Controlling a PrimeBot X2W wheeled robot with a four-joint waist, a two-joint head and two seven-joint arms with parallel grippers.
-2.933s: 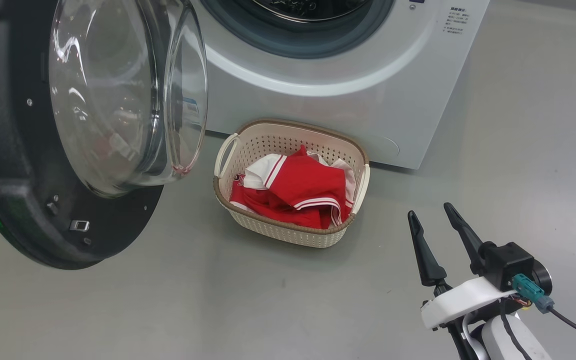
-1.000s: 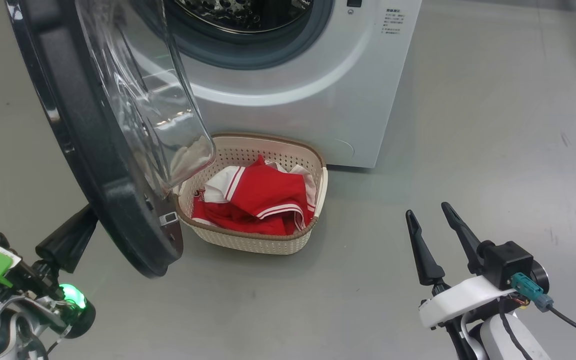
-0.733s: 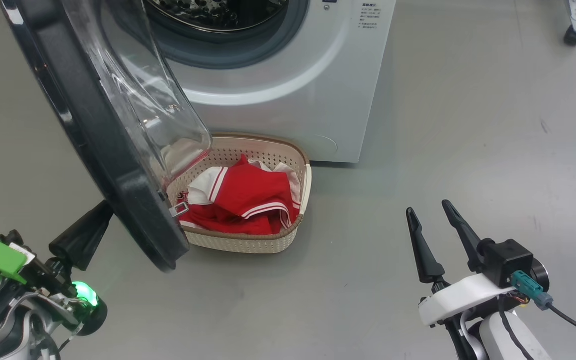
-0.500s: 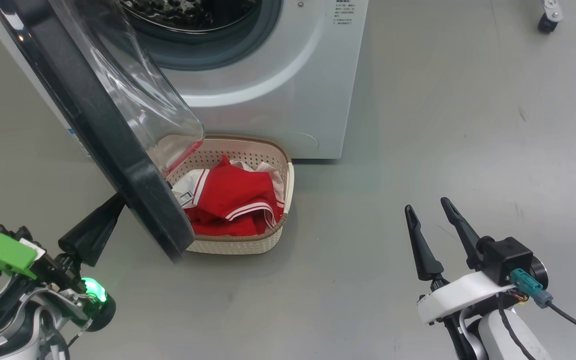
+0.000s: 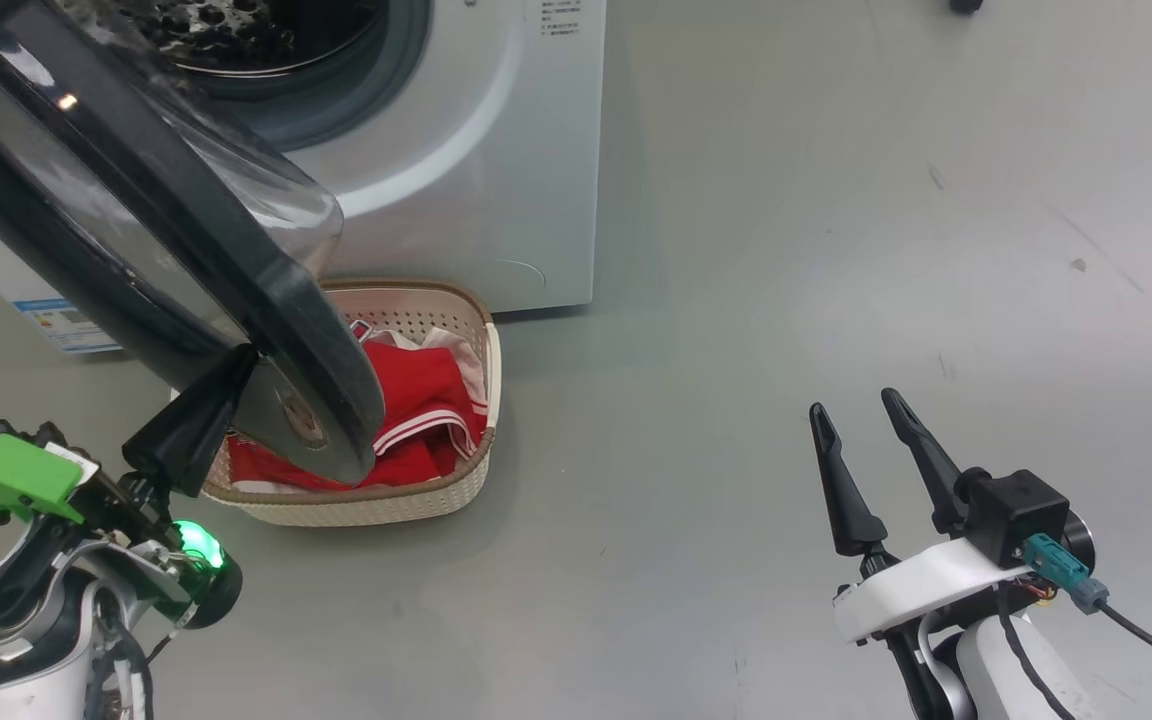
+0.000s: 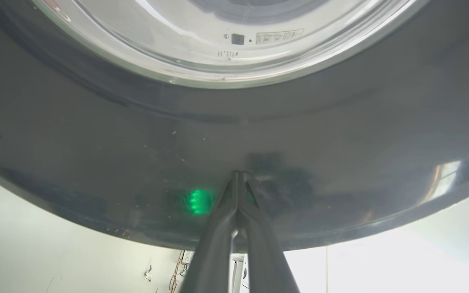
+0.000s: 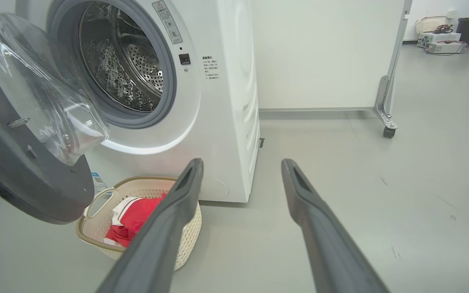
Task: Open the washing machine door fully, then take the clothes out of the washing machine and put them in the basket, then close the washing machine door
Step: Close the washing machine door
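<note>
Our left hand [image 6: 238, 176], fingers squeezed together, touches the round black-rimmed glass door [image 5: 116, 230] of the white washing machine [image 5: 496, 150], our right hand [image 5: 852, 403] is spread wide holding nothing, and we see red-and-white clothes [image 5: 416, 385] in the cream plastic basket [image 5: 366, 503].

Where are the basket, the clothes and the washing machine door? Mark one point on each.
basket [image 5: 386, 506], head view, cream perforated front wall.
clothes [image 5: 416, 385], head view, red fabric lying in the basket.
washing machine door [image 7: 23, 179], right wrist view, black inner rim below the glass.
</note>
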